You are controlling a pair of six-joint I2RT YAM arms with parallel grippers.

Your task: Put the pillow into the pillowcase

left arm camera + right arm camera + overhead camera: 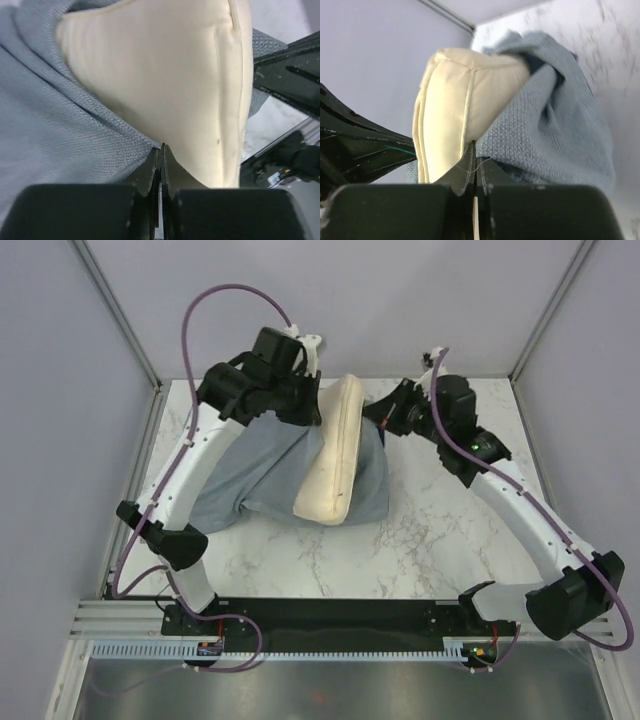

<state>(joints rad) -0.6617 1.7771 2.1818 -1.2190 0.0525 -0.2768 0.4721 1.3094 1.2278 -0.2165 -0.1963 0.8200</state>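
Note:
The cream pillow (332, 455) stands on its long edge and leans across the grey-blue pillowcase (255, 470), which shows its paler side. The pillow's far end rises between both grippers. My left gripper (305, 405) is at the pillow's far left side. In the left wrist view its jaws (161, 148) are pressed shut where the pillowcase fabric (60, 125) meets the pillow (170, 75). My right gripper (385, 420) is at the far right side. In the right wrist view it (473, 145) is shut on the pillowcase edge (545, 130) beside the pillow (455, 100).
The white marble table (420, 540) runs to grey walls at the back and sides, with metal corner posts (120, 310). The arm bases sit on the black bar (340, 615) at the near edge.

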